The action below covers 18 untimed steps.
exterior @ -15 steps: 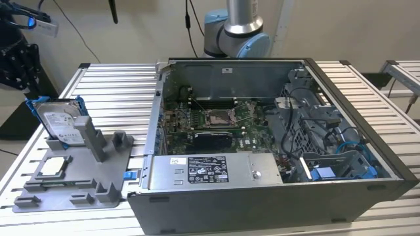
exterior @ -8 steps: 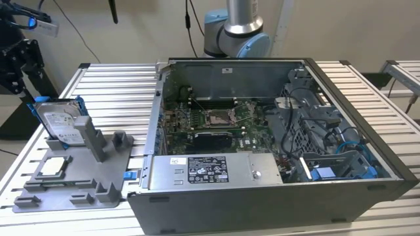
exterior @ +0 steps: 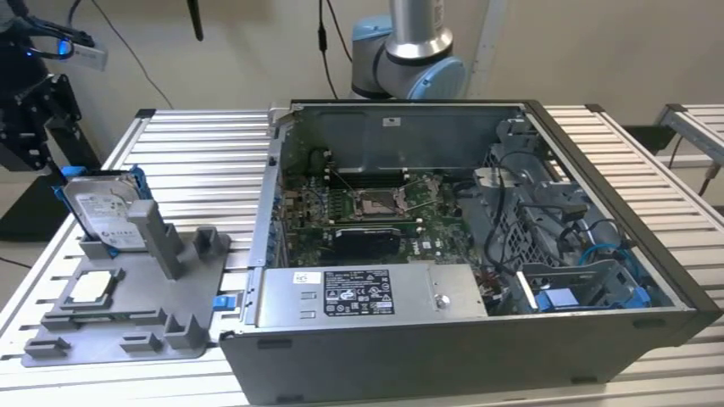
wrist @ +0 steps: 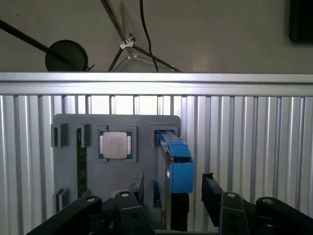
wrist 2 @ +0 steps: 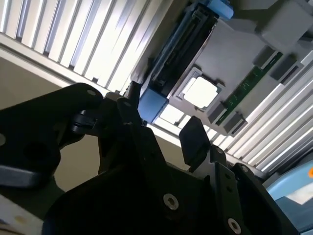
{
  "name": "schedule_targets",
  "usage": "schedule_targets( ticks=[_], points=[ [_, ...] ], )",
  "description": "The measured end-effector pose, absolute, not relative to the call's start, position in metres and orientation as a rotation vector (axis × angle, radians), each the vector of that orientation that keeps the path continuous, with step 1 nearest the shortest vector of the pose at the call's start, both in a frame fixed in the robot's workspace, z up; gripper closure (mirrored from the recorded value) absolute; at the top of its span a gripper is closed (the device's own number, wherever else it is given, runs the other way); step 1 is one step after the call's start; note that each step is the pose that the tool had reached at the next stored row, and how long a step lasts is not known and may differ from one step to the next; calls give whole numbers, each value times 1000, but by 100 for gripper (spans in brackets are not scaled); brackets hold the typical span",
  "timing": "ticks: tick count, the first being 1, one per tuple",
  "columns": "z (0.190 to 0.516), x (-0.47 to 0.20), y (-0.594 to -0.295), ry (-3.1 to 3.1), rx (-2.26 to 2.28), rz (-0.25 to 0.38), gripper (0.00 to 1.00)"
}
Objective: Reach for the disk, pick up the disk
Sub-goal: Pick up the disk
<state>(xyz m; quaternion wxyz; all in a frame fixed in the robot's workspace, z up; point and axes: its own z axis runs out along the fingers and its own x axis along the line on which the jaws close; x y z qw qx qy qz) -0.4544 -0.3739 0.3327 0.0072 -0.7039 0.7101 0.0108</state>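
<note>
Standing on edge in a slot of the grey tray point(exterior: 169, 315) on the worktop point(exterior: 203, 161), at the exterior view's left, the disk point(exterior: 104, 208) offers its blue-railed edge to the gripper point(wrist: 173, 182), whose fingers point(wrist: 211, 190) flank it, spread wide, not yet closed.

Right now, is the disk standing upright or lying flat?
Upright. In the exterior view the disk stands on its edge in a slot of the grey tray, its labelled face turned sideways, not up.

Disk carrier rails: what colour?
Bright blue rails on the disk, clearest in the first wrist view.
</note>
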Motion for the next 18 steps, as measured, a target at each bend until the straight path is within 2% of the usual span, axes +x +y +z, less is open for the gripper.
schedule_targets(
  ticks=[18],
  points=[
    [298,-454,-369,2212,-2208,31,0]
  ],
)
